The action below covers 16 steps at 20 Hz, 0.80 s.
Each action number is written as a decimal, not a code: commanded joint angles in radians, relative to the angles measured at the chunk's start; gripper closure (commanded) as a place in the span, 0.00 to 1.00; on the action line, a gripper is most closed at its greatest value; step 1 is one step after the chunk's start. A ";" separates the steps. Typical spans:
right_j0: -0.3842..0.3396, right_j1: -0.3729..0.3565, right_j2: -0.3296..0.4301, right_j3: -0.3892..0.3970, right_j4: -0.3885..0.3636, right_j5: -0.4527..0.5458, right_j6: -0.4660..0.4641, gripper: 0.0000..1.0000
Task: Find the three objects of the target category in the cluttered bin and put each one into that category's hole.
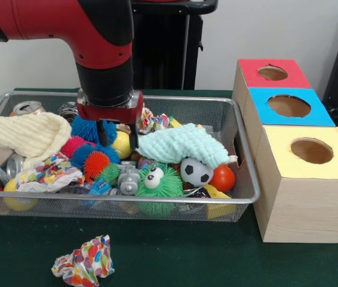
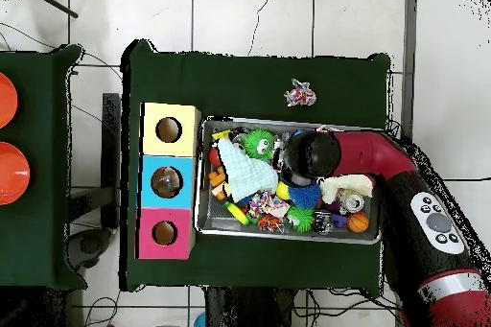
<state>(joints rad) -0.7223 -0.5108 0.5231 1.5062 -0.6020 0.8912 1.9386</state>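
Observation:
My gripper [image 1: 117,136] reaches down into the wire bin [image 1: 157,201], open, its fingers [image 1: 133,134] in front of a blue spiky ball [image 1: 89,128] and a yellow ball [image 1: 122,145]. Around it lie pink [image 1: 72,145], orange [image 1: 96,164] and green googly-eyed [image 1: 157,182] spiky balls, a small soccer ball [image 1: 196,172], a red ball [image 1: 223,177], a mint cloth [image 1: 181,143], a cream knitted cloth [image 1: 20,134], crumpled patterned paper [image 1: 46,173] and cans [image 1: 27,108]. In the overhead view the arm [image 2: 309,155] hides the gripper.
Beside the bin stands a row of boxes with round holes: red [image 1: 272,73], blue [image 1: 288,106], yellow [image 1: 311,150]. One crumpled patterned paper ball [image 1: 84,262] lies on the green table outside the bin, also seen from overhead [image 2: 300,93].

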 commanded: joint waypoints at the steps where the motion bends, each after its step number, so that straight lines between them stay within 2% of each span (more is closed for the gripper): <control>1: -0.010 -0.014 0.020 -0.018 0.005 0.035 -0.153 0.00; 7: -0.008 -0.030 0.020 -0.001 -0.011 -0.011 -0.140 0.00; 16: -0.004 -0.028 0.022 -0.018 -0.003 0.013 -0.149 0.00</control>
<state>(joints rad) -0.7223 -0.5487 0.5233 1.5065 -0.6022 0.8912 1.9386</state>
